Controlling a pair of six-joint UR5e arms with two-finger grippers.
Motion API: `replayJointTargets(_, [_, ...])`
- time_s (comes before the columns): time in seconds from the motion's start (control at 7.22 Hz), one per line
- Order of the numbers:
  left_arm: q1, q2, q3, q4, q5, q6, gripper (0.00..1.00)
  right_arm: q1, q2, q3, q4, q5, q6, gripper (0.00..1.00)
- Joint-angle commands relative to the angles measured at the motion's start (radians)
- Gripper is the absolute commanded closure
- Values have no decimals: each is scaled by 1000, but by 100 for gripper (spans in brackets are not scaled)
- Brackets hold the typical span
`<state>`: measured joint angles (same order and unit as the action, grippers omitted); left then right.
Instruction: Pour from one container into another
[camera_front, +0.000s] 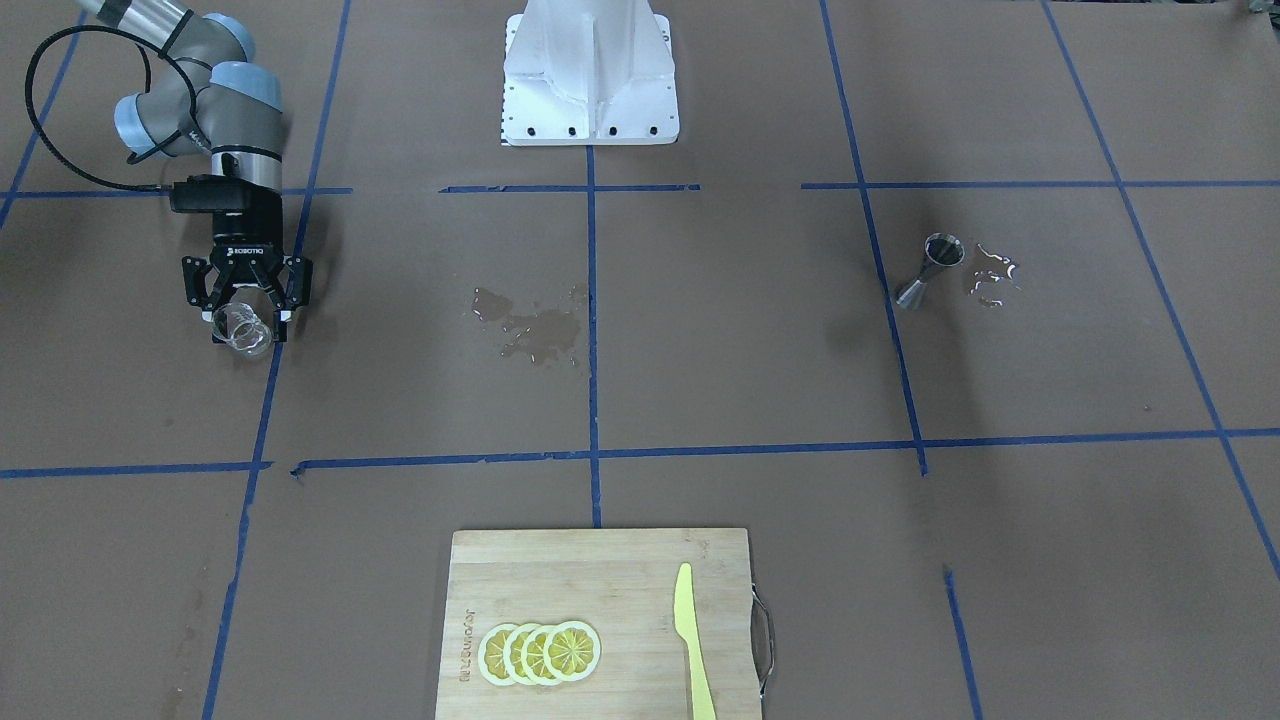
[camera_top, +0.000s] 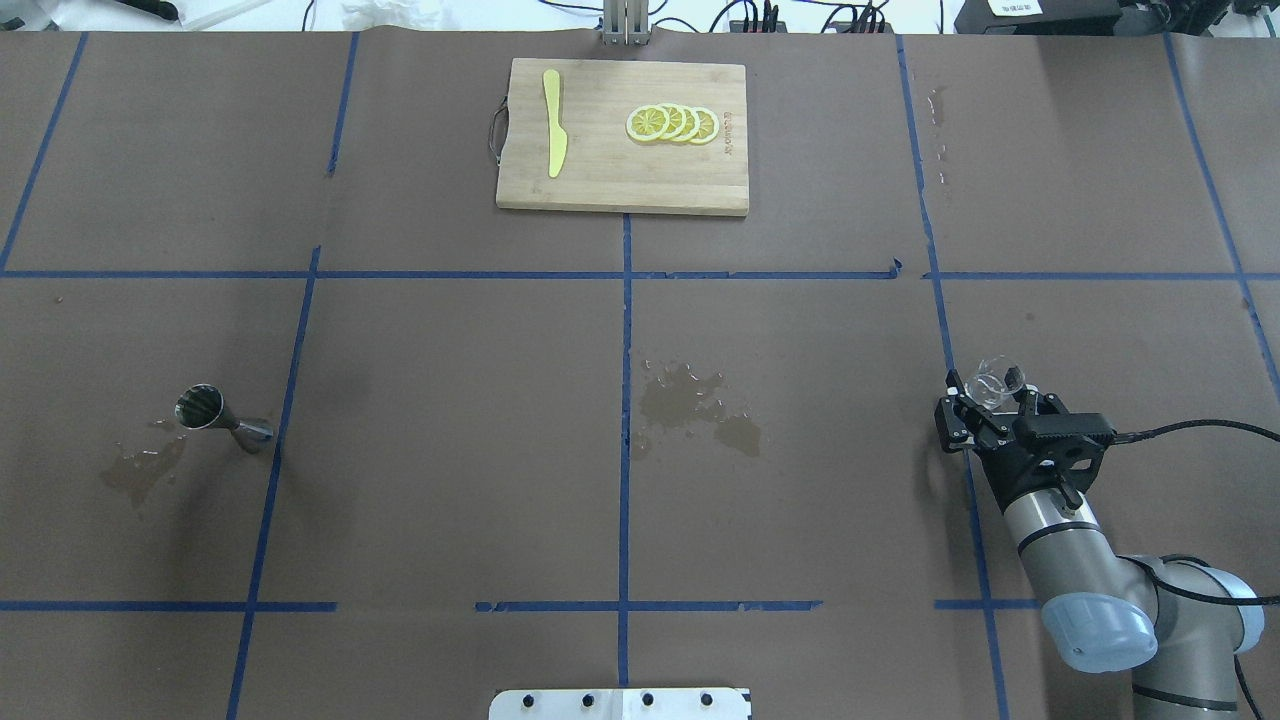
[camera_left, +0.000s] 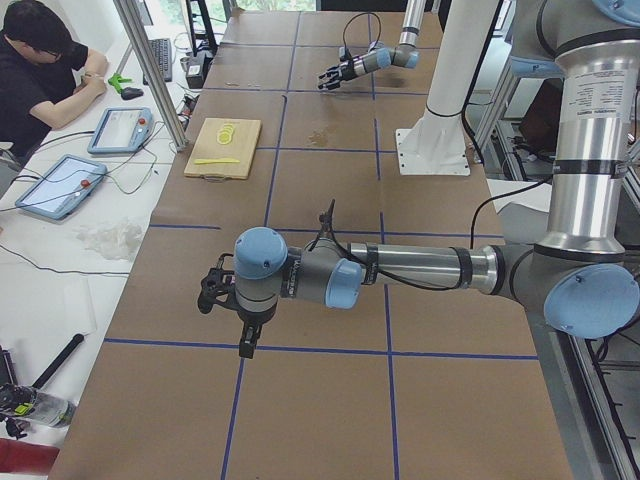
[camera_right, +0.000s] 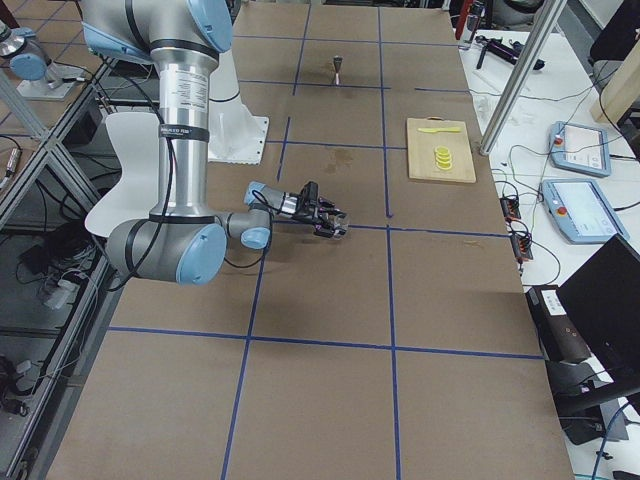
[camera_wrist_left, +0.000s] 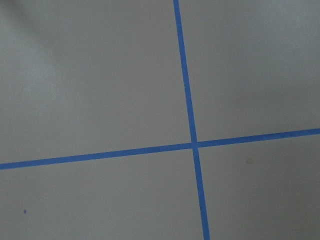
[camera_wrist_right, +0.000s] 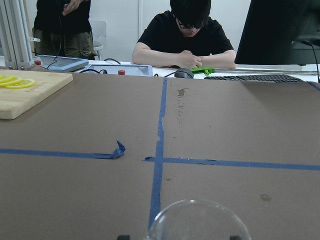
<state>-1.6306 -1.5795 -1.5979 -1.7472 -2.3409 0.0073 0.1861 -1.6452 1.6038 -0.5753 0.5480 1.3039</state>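
Now: right tool lets go of glass, jigger stands far off

Right tool is opening around a clear glass, one finger on each side, at the robot's right end of the surface. Steel jigger stands upright well apart, toward the left end, with a wet spill just beside it. Another wet patch lies mid-surface. Left tool hangs over the surface; it is fully open.
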Motion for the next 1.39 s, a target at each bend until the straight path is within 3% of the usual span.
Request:
replayJointTargets(0.0, [0, -4, 1, 0, -2, -1, 0, 0, 1, -1, 0, -6, 0, 0])
replayJointTargets(0.42, [0, -4, -1, 0, -2, -1, 0, 0, 7, 2, 0, -13, 0, 0])
replayJointTargets(0.97, [0, -4, -2, 0, -3, -1, 0, 10, 1, 7, 0, -108, -21, 0])
replayJointTargets(1.25, [0, -4, -2, 0, -3, -1, 0, 45, 4, 72, -1, -86, -127, 0])
